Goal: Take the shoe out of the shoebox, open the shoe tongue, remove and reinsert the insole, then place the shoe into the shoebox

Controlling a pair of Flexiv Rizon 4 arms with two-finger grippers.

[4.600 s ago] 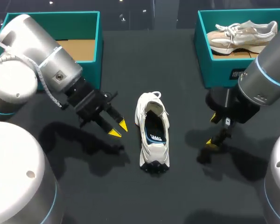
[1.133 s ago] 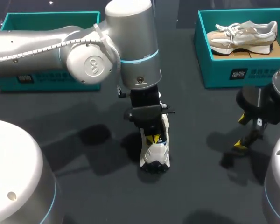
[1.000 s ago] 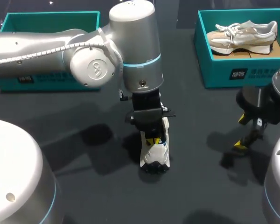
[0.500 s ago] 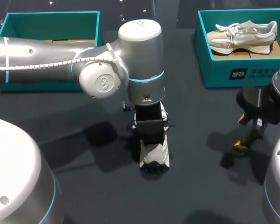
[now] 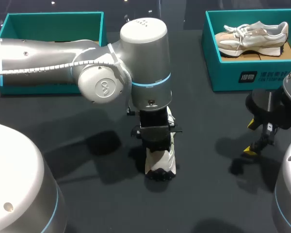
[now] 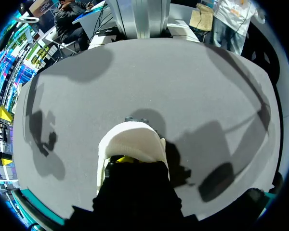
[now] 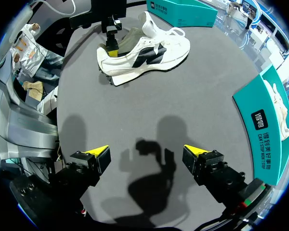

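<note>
Left tool (image 7: 111, 49) inside white shoe (image 5: 160, 162), grip not discernible; long axis near-to-far, heel toward robot.

The right claw (image 7: 145, 152) hangs over the dark grey table (image 7: 221, 72), its yellow-tipped fingers (image 7: 99, 151) spread wide with nothing between them and its shadow on the table below. Well ahead sits a white shoe (image 7: 149, 53) with black side stripes, the left claw (image 7: 112, 47) set down into its opening. A teal shoebox (image 7: 260, 122) stands beside the right claw, and a second teal shoebox (image 7: 183, 12) beyond the shoe.
</note>
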